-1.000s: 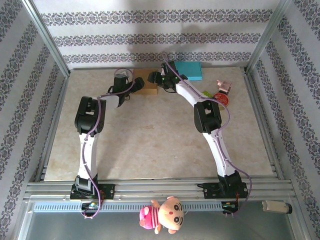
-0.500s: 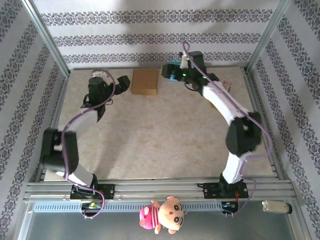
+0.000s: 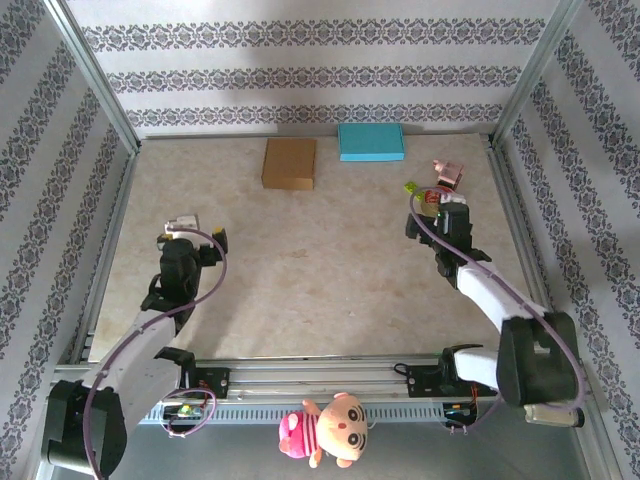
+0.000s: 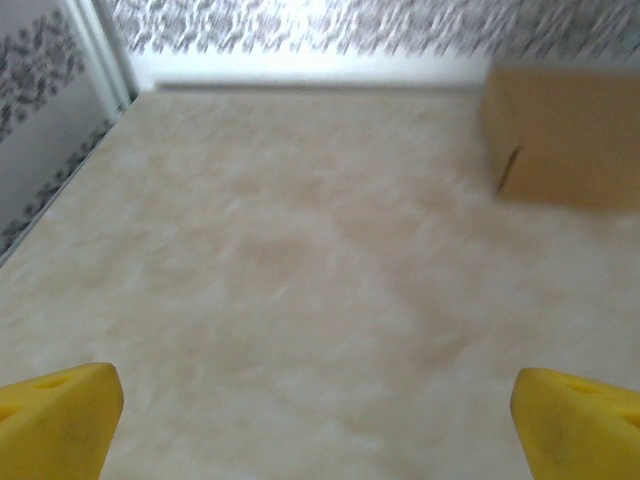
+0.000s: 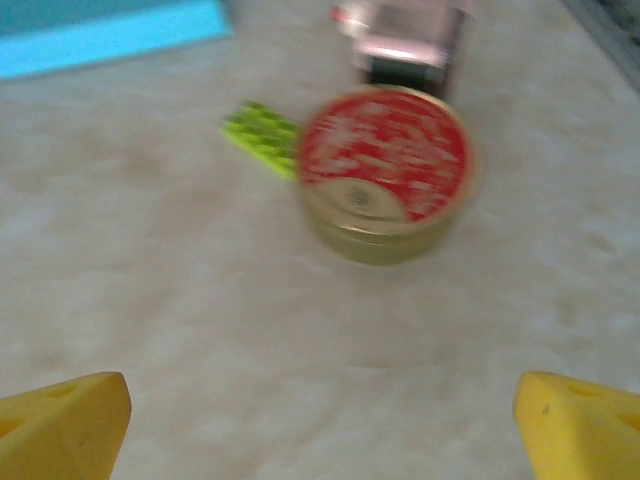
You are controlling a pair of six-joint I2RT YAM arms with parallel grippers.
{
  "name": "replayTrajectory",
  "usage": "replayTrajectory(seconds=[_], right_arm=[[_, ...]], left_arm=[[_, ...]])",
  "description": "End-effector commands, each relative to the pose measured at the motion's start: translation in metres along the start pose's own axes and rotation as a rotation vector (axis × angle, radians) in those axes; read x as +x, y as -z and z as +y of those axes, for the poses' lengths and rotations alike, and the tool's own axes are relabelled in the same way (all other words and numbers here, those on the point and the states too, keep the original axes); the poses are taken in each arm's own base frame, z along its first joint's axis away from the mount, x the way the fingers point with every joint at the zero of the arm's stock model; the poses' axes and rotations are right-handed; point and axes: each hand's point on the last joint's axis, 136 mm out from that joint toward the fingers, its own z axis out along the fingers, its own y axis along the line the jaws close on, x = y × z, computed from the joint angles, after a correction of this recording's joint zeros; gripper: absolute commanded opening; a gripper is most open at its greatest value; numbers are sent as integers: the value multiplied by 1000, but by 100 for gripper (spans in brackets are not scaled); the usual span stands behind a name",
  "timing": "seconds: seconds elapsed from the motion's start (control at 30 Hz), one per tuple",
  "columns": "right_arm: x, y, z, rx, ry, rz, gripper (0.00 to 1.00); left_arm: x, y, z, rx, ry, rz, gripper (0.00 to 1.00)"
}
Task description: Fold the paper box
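Observation:
The brown paper box (image 3: 289,163) lies closed and flat near the far wall, with nothing touching it. In the left wrist view the paper box (image 4: 565,135) sits at the upper right, well ahead of the yellow fingertips (image 4: 60,415). My left gripper (image 3: 186,228) hovers over the left middle of the table, open and empty. Over at the right side, my right gripper (image 3: 443,208) is open and empty too, just short of a red-lidded tin (image 5: 385,170).
A teal flat box (image 3: 371,141) lies against the far wall, right of the paper box. A pink toy (image 3: 447,175) and a small green piece (image 5: 262,135) sit by the tin. Metal frame rails border the table (image 3: 320,270).
Both arms pulled back from the paper box at the far wall toward the near side, left arm to the left, right arm to the right. The right gripper opened wider.

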Motion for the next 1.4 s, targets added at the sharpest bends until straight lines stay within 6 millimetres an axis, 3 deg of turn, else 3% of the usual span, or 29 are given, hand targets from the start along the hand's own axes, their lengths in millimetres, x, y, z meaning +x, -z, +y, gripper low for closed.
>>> replayTrajectory(seconds=[0.0,0.07,0.1,0.17,0.23,0.3,0.4,0.5,0.53,0.57,0.63,0.7,0.77,1.1,1.37], right_arm=[[-34,-23,-10,70,71,-127,98],[-28,-47,-11,85,110,-130,98],[-26,-49,-6,76,137,-98,98],[-25,-46,22,25,253,-152,98],[-23,-38,16,7,216,-189,98],[-19,-30,18,-146,157,-231,98],[-14,-22,25,-246,150,-360,98],[-10,-25,23,-231,156,-304,98],[-12,-25,19,-213,137,-327,98],[-12,-26,16,-199,131,-331,98],[-11,-25,15,-179,141,-318,98],[-12,-25,15,-176,143,-320,98],[-11,-25,15,-176,143,-319,98],[-13,-25,15,-176,143,-322,98],[-12,-25,15,-177,142,-320,98]], left_arm=[[-8,-7,22,-108,-107,-87,99],[6,-20,27,-94,-72,-78,100],[11,-26,26,-66,-64,-69,100],[8,-37,19,-12,-64,-75,100],[1,-46,16,16,-23,-138,100],[12,-58,11,50,-34,-32,100],[2,-58,11,90,64,-105,100],[6,-61,14,118,134,-158,100],[19,-71,9,141,127,-153,100],[17,-80,4,183,129,-191,100],[27,-83,6,151,114,-48,99],[21,-91,-1,167,91,-101,99],[28,-92,1,133,82,-8,99],[24,-93,-27,270,10,-34,99],[25,-93,-27,272,9,-26,99]])
